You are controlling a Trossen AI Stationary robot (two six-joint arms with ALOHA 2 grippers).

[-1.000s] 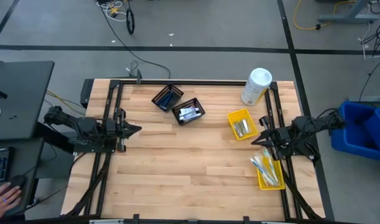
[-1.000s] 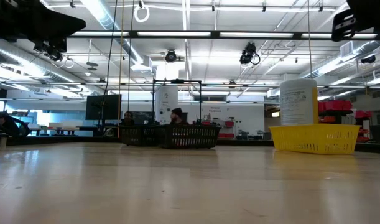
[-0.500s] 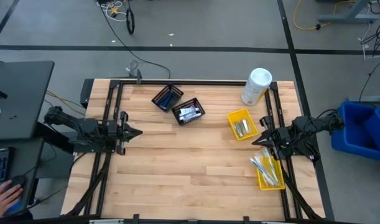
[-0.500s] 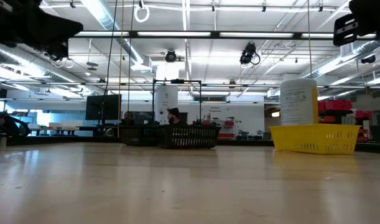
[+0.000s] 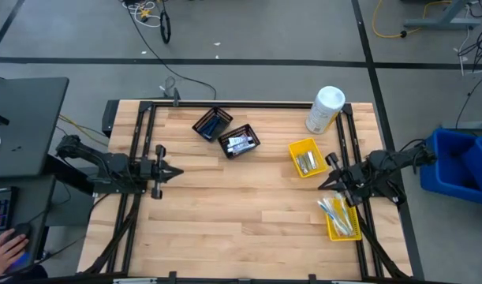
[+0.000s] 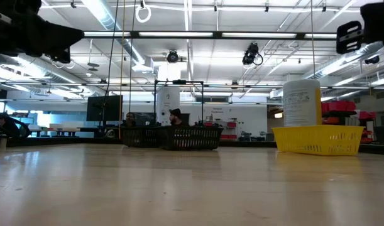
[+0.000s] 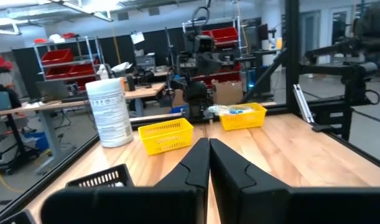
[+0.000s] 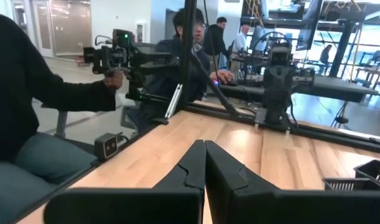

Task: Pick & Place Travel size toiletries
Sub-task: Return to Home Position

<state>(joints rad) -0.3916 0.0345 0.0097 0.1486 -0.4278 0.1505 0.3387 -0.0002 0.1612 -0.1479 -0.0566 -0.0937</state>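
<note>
at the tabletop [image 5: 248, 205] ends, left jaws and right jaws are closed, empty.

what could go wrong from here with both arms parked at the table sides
The shut right end effector sits close between the small yellow plastic bin of silver pieces and the longer yellow plastic bin of blue-white toothbrushes; a sideways swing once lowered could clip either. That longer bin lies toward the right side of the wooden table, not at its edge, so a nudge should not tip it off. The shut left end effector stands apart from the bins, adding little risk.
</note>
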